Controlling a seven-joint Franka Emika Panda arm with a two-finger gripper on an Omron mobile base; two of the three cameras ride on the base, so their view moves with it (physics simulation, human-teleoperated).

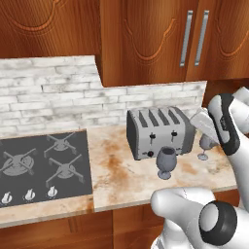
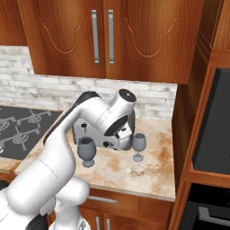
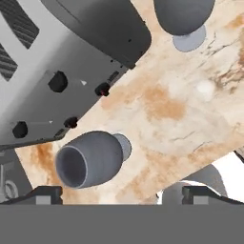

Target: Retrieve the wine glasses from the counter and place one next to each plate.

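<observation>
Nearest the hand camera, the larger wine glass stands upright on the counter, just above the wide-open, empty gripper. The first pickup is still to come; next, the jaws must be lowered around its bowl and closed, clear of the toaster beside it.

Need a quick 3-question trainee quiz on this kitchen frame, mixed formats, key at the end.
1. True or false: both wine glasses stand upright on the counter.
2. Multiple choice: what appliance sits right behind the glasses? A) kettle B) toaster C) blender
3. Fill in: the gripper's jaws are ____ and hold nothing.

Key:
1. True. The larger glass and the smaller glass both stand on their feet.
2. B, the toaster, a steel four-slot one by the backsplash, right of the stovetop.
3. Open. The gripper hovers over the counter, the larger glass between its fingertips in the hand view.
</observation>
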